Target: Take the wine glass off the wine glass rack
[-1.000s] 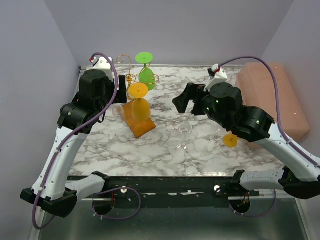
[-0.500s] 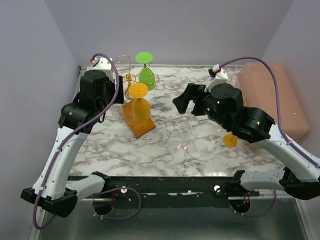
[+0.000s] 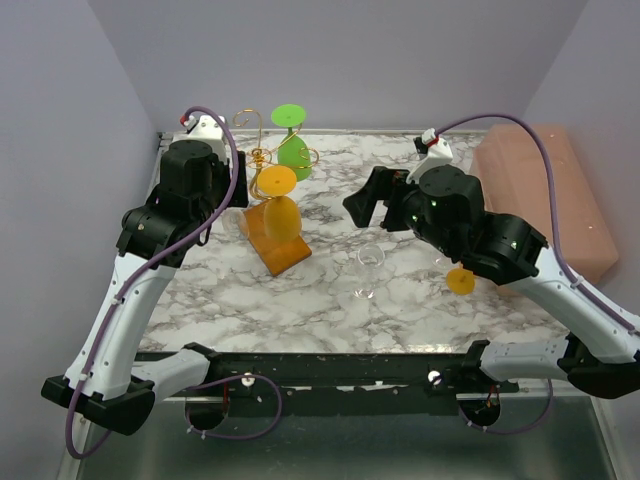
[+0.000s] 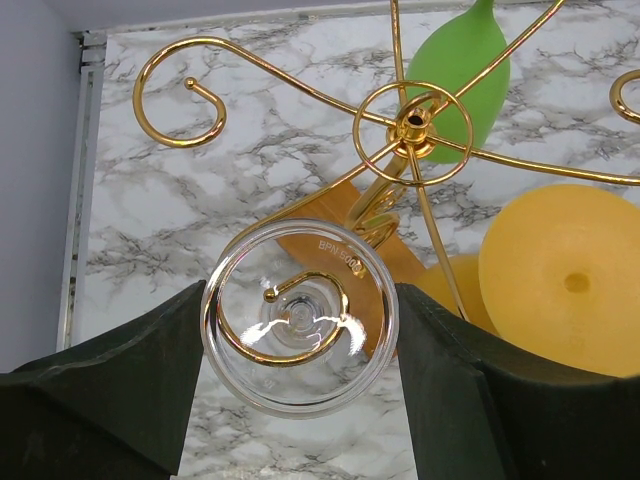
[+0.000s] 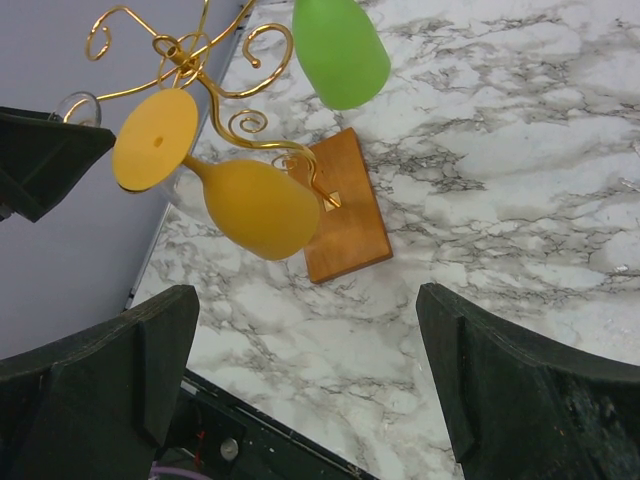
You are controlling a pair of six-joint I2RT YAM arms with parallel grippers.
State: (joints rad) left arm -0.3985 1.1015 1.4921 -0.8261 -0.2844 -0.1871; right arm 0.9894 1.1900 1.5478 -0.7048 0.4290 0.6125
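Though faint overhead, wine glass [image 4: 300,322] within left gripper [image 4: 300,300], perhaps touching

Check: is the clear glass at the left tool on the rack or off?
On: the clear glass hangs with a gold curl of the rack around its stem.

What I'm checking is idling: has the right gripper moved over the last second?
No: the right gripper has stayed in place, between the pink block and the wine glass rack.
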